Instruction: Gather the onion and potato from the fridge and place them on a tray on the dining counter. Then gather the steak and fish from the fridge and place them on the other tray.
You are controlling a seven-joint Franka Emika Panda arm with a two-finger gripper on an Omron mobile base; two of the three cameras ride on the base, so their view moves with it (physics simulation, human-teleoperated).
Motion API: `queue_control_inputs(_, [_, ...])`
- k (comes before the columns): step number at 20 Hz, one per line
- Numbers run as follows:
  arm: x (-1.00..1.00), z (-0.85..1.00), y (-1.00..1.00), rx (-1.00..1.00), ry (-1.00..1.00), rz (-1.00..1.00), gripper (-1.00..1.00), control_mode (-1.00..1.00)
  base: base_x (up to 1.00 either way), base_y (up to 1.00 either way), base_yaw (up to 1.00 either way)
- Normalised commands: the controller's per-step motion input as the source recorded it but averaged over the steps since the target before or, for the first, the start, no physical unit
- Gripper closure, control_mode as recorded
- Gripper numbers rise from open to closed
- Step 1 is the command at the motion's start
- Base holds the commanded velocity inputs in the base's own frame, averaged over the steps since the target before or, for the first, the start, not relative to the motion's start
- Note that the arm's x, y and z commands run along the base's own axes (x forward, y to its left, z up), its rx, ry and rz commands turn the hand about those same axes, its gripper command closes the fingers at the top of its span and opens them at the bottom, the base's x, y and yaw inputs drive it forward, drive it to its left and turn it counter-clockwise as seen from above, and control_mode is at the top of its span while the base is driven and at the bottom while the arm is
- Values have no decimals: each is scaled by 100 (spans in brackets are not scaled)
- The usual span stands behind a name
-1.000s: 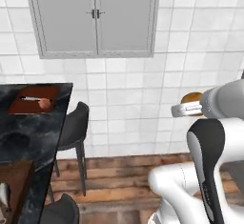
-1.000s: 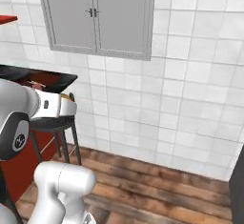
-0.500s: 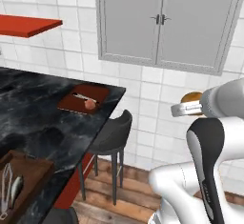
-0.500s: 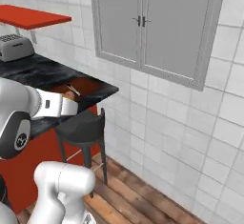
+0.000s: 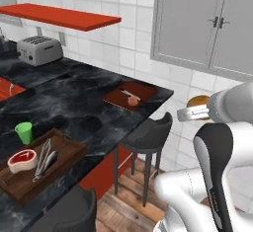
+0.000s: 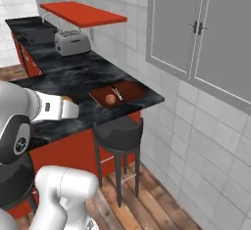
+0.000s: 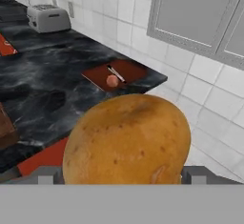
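On the left, a steak [image 5: 21,160] lies in a wooden box [image 5: 34,169], out of the way. In the middle, the tray [image 5: 130,95] on the counter [image 5: 74,97] holds the onion [image 5: 132,100]. On the right, the gripper [image 5: 190,112] has its jaws wide around the potato [image 7: 126,140], carried toward that tray.

Dining counter: what's sitting on it

Black white-veined dining counter [image 5: 74,102] runs from the wall corner out to a free end. Near that end lies the flat reddish-brown tray [image 5: 130,94], a small round reddish item [image 5: 132,100] and a thin whitish stick on it. Silver toaster [image 5: 39,50] sits at the back by the tiled wall. Closer to the camera: green cup [image 5: 23,132] directly on the stone, and beside it a darker wooden tray [image 5: 42,169] holding a steak [image 5: 21,160], a fish and metal tongs [image 5: 44,156].
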Motion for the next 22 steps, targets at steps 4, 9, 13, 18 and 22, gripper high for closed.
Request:
queue_control_inputs(4, [0, 0, 0, 0, 0, 0, 100, 100, 59, -13, 20])
queue_control_inputs(9, [0, 0, 0, 0, 0, 0, 100, 100, 47, -18, 9])
queue_control_inputs(13, [0, 0, 0, 0, 0, 0, 100, 100, 68, -10, 8])
queue_control_inputs(18, [0, 0, 0, 0, 0, 0, 100, 100, 77, -4, 7])
queue_control_inputs(22, [0, 0, 0, 0, 0, 0, 100, 100, 69, -12, 9])
